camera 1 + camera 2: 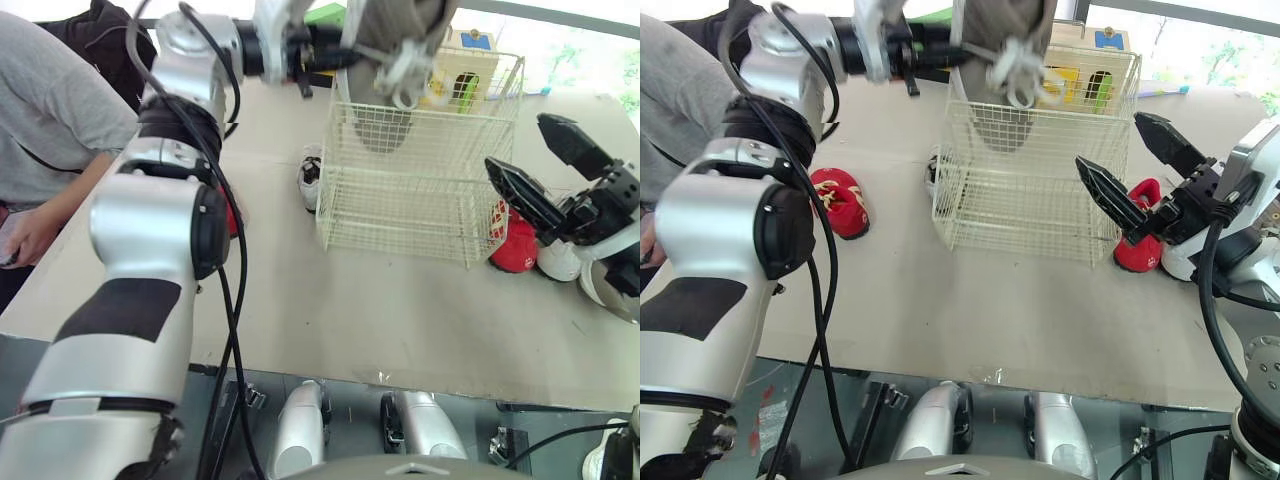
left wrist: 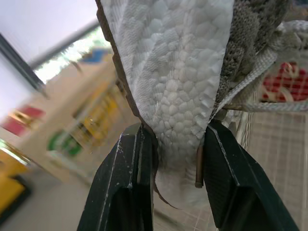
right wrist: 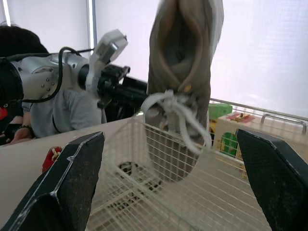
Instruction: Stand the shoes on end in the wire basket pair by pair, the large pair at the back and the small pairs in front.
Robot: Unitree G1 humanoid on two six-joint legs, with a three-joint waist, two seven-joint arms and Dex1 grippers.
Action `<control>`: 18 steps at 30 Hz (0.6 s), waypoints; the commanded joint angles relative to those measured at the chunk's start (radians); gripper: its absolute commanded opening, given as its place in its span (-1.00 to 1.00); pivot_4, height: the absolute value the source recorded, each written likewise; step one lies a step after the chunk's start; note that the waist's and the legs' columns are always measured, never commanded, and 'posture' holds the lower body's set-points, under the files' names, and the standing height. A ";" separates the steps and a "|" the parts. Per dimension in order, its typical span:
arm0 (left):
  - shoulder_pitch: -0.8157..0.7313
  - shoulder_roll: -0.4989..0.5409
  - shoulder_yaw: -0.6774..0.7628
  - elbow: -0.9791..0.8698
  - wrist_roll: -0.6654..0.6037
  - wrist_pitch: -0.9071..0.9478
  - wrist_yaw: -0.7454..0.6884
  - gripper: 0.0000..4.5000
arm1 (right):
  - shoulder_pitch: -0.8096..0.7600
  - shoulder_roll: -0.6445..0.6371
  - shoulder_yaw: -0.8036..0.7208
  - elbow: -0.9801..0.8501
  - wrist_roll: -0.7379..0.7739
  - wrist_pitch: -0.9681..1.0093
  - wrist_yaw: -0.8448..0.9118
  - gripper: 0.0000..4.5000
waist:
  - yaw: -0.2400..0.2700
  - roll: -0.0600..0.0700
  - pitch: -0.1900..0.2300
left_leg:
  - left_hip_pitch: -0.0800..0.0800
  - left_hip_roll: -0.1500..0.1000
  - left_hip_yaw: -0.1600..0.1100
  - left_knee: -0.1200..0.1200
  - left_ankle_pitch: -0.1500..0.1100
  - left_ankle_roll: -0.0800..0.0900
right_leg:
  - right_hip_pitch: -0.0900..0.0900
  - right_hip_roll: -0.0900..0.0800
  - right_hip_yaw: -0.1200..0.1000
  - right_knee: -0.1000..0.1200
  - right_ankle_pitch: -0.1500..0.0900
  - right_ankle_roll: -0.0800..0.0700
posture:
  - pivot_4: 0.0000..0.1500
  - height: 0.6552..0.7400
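The left end effector (image 2: 176, 137) grips the large grey shoe (image 3: 179, 43), toe dipping into the wire basket (image 1: 420, 205), the right end effector (image 1: 1110, 140) gapes wide, and small red shoes (image 1: 840, 203) lie unplaced on the tabletop (image 1: 350, 300).

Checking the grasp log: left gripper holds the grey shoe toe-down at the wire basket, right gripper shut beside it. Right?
Wrong on one count: the right gripper is open, its fingers spread wide, as the right wrist view shows. The left gripper does hold the grey shoe toe-down at the wire basket.
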 commanded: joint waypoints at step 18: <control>-0.003 0.030 0.001 -0.008 0.077 0.018 0.007 0.56 | 0.084 -0.088 -0.007 -0.056 0.060 -0.063 -0.050 0.91 | -0.008 0.001 -0.001 | 0.005 0.000 -0.001 0.000 -0.001 0.002 | 0.001 0.001 0.004 0.004 0.000 0.000 | 1.00 1.00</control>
